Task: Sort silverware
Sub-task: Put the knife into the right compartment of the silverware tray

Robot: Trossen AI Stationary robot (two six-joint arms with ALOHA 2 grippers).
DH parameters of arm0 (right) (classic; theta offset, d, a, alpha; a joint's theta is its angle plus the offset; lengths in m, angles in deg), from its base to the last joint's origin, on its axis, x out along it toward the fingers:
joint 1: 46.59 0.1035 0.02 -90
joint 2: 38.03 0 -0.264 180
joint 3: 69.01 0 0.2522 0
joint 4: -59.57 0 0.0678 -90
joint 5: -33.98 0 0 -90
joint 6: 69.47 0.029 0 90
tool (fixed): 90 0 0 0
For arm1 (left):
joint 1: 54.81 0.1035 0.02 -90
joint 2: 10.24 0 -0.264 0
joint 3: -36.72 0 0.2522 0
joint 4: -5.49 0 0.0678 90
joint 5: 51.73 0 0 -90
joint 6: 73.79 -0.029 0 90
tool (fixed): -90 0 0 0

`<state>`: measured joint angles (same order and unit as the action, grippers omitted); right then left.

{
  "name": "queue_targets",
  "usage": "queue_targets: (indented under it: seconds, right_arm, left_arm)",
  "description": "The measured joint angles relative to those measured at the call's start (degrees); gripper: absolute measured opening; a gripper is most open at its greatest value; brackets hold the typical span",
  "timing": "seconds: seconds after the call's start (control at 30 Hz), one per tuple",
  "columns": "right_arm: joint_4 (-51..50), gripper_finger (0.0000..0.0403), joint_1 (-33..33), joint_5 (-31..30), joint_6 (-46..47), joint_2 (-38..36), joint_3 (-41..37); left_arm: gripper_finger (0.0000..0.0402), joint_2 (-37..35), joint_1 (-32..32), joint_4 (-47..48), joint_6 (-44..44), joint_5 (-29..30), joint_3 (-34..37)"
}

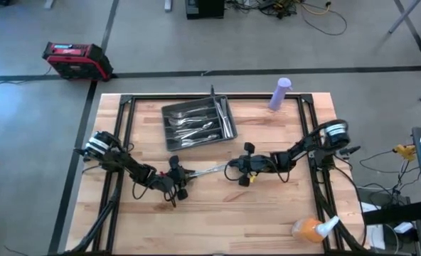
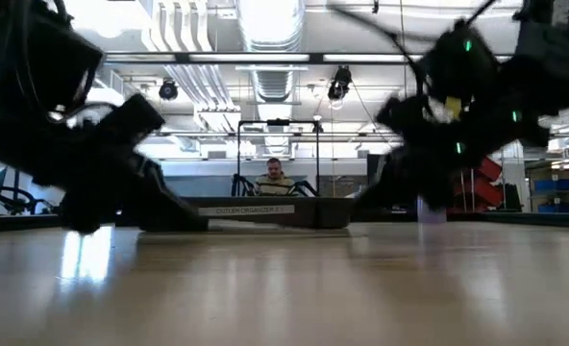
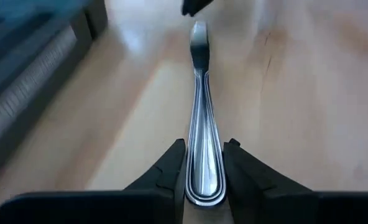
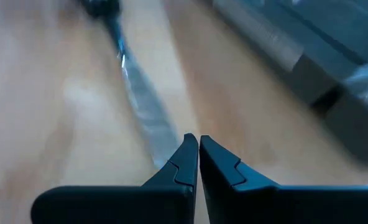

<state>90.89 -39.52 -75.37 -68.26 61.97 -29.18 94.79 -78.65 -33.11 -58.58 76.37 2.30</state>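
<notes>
silverware mostly in tray; one fork left, clamped by left gripper, right gripper closed beside its far end.

One camera looks straight down on the whole tabletop, another sits level at its surface facing the room, and both close wrist cameras share one utensil between the arms.

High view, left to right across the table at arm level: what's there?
Left tool → piece of silverware between both tools → right tool → spray bottle at the table's right front corner.
</notes>
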Motion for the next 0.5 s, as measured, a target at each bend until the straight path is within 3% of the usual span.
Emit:
queue_targets:
  seconds: [0.2, 0.37, 0.5]
  right_arm:
    - [-15.27, 0.0017, 0.48, -4.87, 9.78, -14.07, -0.69]
    - [-9.35, 0.0085, 2.61, -5.8, 23.62, -15.91, -3.68]
    - [2.26, 0.0146, 3.12, -12.05, 34.07, -11.22, -4.71]
  left_arm:
    - [0.0066, -5.77, 0.52, 4.1, -3.53, 6.79, -1.19]
    - [0.0066, -10.31, 1.14, 2.41, -13.26, 13.36, -2.99]
    - [0.0066, -13.46, 2.99, 1.26, -19.46, 14.04, -4.23]
